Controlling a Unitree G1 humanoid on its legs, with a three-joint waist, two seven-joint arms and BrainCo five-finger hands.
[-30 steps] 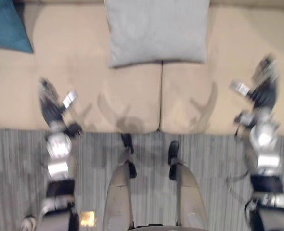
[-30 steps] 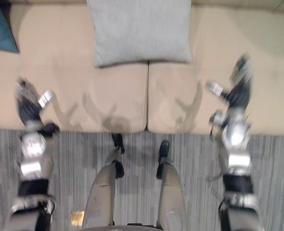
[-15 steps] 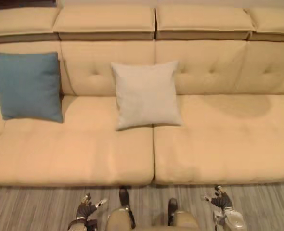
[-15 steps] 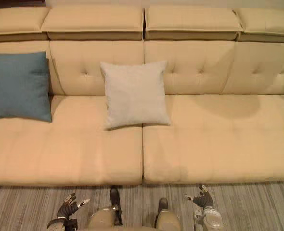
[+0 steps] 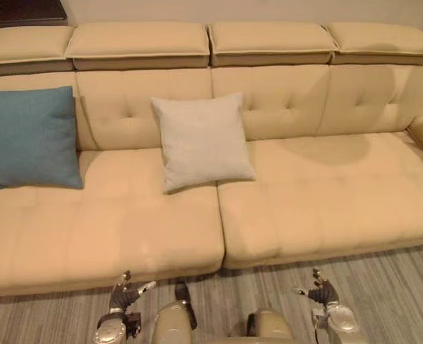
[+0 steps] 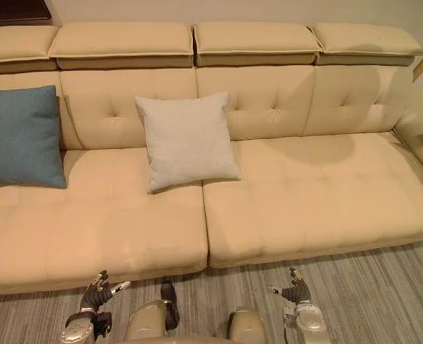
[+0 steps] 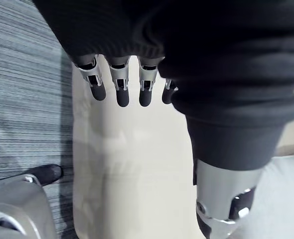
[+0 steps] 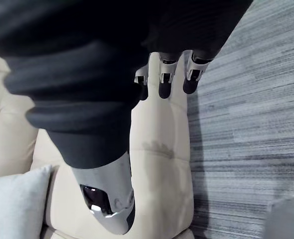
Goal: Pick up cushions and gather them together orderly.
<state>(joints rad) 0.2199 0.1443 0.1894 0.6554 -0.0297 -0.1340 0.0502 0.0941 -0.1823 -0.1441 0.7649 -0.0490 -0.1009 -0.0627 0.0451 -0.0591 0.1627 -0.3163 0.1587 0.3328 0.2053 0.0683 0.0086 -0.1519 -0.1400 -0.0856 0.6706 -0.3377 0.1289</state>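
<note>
Left hand [image 5: 124, 292] and right hand [image 5: 319, 293]: both low in front of the sofa [image 5: 326, 208], spread open, holding nothing. Blue cushion [image 5: 29, 136]: upright against the backrest at the robot's far left. Pale grey cushion [image 5: 201, 140]: leaning near the middle seam, well apart from the blue. Handling (a judgement): step closer, take the grey one by both side edges, carry it level, and set it just beside the blue.
</note>
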